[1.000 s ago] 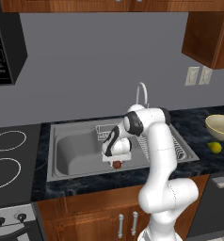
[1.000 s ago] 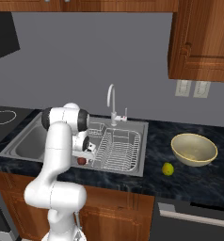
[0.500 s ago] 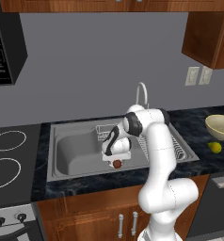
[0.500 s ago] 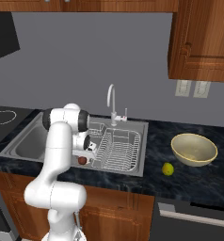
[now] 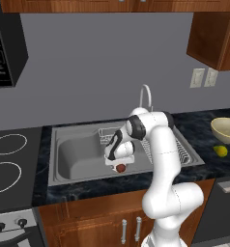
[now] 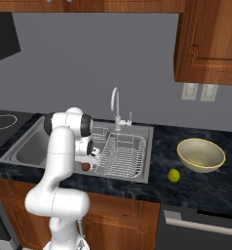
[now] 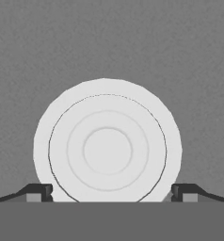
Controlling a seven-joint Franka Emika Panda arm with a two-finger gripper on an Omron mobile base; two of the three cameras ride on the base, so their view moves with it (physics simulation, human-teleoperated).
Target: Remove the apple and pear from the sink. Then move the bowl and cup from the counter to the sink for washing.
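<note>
apple (image 5: 121, 168): small, firm, smooth, may roll | just below open gripper (image 5: 120, 161), probably | grasp across widest middle

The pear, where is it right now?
The pear lies on the counter right of the sink, just left of and in front of the bowl.

A grey wall (image 5: 88, 62) fills the middle. Brown wooden cabinets (image 6: 210, 41) hang upper right. Two wall outlets (image 5: 204, 77) sit beneath them.
</note>
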